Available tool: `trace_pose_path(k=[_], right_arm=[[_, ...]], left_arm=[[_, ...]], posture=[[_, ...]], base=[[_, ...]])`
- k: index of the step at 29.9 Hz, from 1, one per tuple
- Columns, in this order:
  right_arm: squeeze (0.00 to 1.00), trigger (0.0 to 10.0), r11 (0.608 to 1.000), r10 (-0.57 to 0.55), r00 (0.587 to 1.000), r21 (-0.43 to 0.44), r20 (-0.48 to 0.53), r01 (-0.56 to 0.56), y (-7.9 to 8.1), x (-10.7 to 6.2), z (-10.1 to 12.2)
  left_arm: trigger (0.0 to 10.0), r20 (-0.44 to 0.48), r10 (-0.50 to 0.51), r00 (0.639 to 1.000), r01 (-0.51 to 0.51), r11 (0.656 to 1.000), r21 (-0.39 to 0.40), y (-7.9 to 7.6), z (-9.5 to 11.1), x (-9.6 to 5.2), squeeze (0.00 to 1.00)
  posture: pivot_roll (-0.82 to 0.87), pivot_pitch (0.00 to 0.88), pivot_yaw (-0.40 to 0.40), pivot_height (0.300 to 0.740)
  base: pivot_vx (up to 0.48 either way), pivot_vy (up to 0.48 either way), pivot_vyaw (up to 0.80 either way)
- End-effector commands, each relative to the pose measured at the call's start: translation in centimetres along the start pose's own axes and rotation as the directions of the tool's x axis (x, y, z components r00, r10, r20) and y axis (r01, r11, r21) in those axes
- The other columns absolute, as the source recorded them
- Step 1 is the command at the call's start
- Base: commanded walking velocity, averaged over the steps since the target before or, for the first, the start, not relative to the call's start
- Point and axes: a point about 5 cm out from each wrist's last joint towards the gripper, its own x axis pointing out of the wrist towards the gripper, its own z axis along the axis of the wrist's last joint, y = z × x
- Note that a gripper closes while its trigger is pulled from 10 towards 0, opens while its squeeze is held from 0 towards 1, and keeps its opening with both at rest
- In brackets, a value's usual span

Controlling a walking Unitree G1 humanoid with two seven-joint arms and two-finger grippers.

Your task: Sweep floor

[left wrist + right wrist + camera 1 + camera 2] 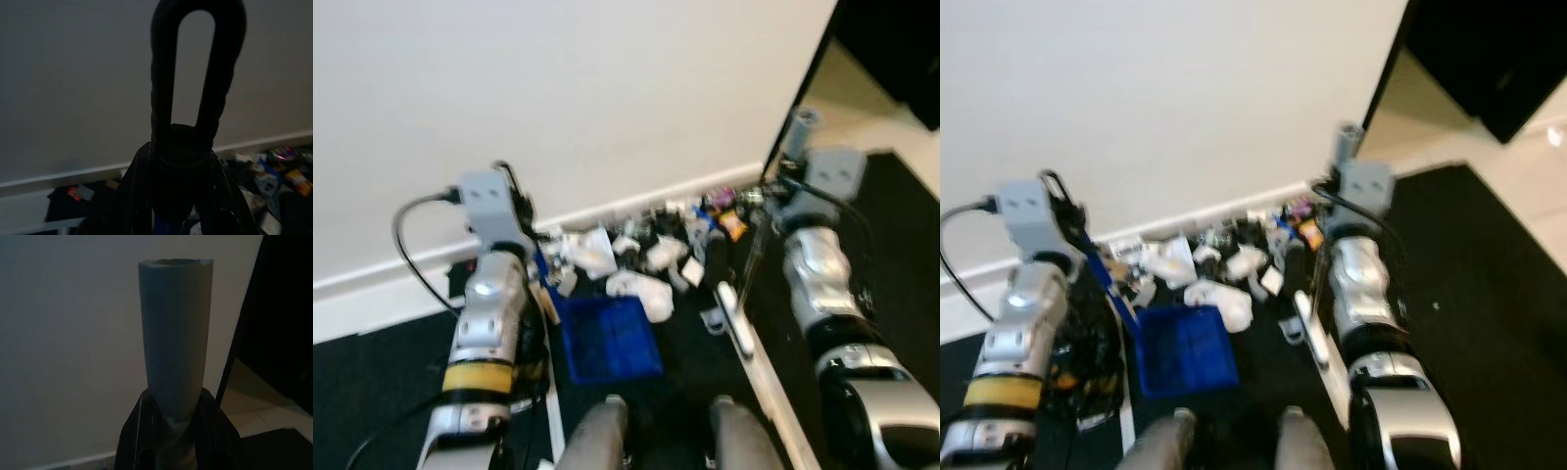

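Against the white wall's skirting board [401, 279], litter [641, 257] lies heaped on the dark floor [372, 377], with bare floor in front of it. Just before the heap, the blue dustpan [607, 338] looks empty. Left gripper [178, 196] pinches its looped handle [195, 73]; right gripper [178, 431] clamps the grey broom handle [176, 328].

litter [651, 257] along wall [558, 98], dustpan [607, 338] before it
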Motion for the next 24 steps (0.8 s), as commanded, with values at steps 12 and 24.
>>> trace_pose_path(k=[12,24], right_arm=[[0.0,10.0,1.0,-0.014,1.0,-0.001,0.011,0.014,-0.4,-0.1,0.0],[0.0,10.0,1.0,-0.023,1.0,-0.021,-0.013,0.022,-1.1,-0.4,-0.6]], left_arm=[[10.0,0.06,0.024,0.998,-0.024,1.0,0.013,1.1,1.3,-0.1,0.0],[10.0,0.044,0.137,0.99,-0.142,0.981,0.13,3.8,-0.8,-1.9,0.0]], posture=[[0.02,0.143,0.07,0.74],[0.02,0.155,0.07,0.74]], base=[[0.18,0.0,0.0],[0.0,0.0,0.0]])
